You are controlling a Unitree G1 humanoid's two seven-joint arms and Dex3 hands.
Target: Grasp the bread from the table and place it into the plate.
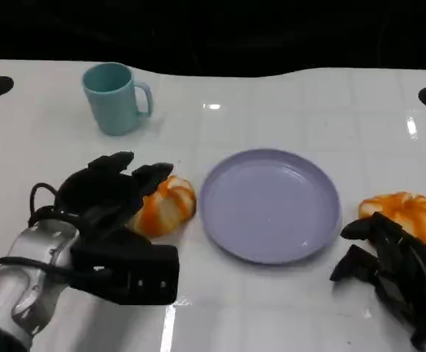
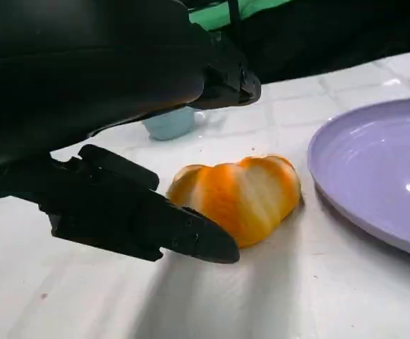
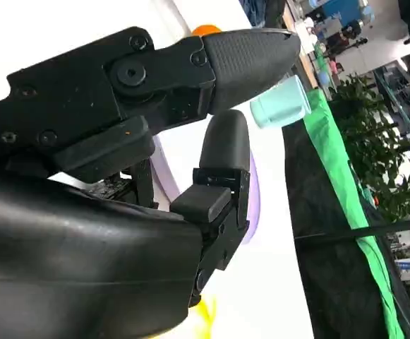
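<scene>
An orange-and-white bread roll (image 1: 167, 205) lies on the white table just left of the lilac plate (image 1: 271, 246). My left hand (image 1: 110, 192) reaches over the roll from its left, fingers spread above it. In the left wrist view the roll (image 2: 241, 195) sits between the upper fingers (image 2: 190, 70) and the thumb below, whose tip lies close to its side; nothing is gripped. A second roll (image 1: 403, 211) lies right of the plate, with my right hand (image 1: 396, 271) just in front of it, fingers apart and holding nothing. The plate (image 2: 381, 191) holds nothing.
A light blue cup (image 1: 114, 99) stands at the back left, well behind the roll; the left wrist view has the cup (image 2: 169, 123) beyond the bread. The right wrist view looks past my right hand (image 3: 120, 141) to the cup (image 3: 282, 102) and the plate's rim (image 3: 252, 191).
</scene>
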